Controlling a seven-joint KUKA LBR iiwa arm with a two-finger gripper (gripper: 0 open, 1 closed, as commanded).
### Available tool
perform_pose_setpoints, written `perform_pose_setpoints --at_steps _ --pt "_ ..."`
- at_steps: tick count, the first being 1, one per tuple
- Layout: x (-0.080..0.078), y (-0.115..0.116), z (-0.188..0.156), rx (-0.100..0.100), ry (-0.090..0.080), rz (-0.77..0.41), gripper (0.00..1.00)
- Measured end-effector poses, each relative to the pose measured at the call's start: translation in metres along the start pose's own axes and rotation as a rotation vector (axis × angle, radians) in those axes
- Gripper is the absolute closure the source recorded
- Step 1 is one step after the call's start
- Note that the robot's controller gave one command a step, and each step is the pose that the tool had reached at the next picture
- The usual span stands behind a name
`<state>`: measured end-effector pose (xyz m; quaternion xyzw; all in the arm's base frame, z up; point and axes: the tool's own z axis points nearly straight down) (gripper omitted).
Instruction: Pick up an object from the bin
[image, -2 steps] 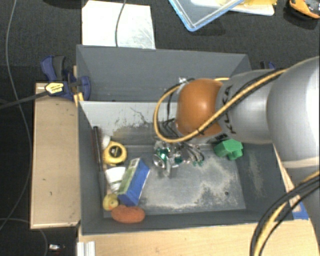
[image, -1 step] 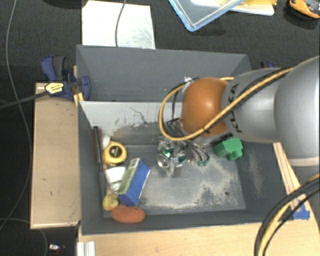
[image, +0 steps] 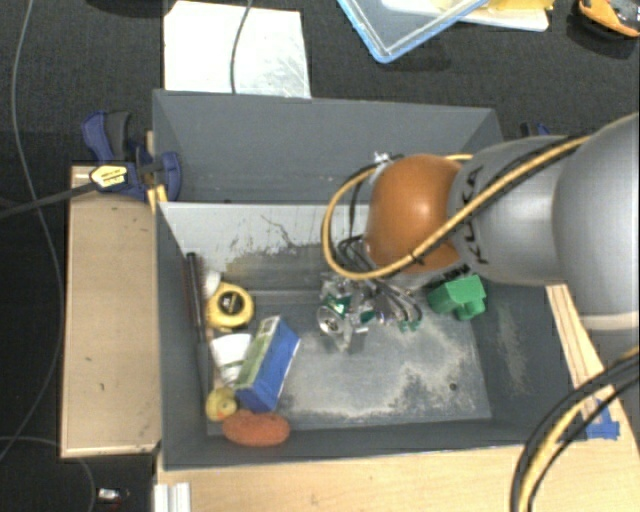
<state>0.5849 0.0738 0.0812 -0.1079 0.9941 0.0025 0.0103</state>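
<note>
Left of my gripper, by the bin wall, lie a yellow tape measure, a blue box and an orange lump. The gripper hangs low. I cannot tell if it is open or shut. Nothing looks picked up yet. Just right of it sits a green block, the nearest thing.

Big silver-grey arm, smooth and rounded like a fat tube. Glossy orange dome cover capping the wrist. Yellow and black cables run along the arm and loop round that dome. Just behind the orange, a dark band carries pale lettering.
</note>
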Motion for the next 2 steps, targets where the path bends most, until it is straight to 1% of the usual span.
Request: perform_pose_setpoints --at_steps 1,2 --pt "0.008 -0.008 -0.073 0.001 0.002 0.014 1.0" --pt "0.005 -0.009 -0.114 0.002 -0.007 0.019 1.0"
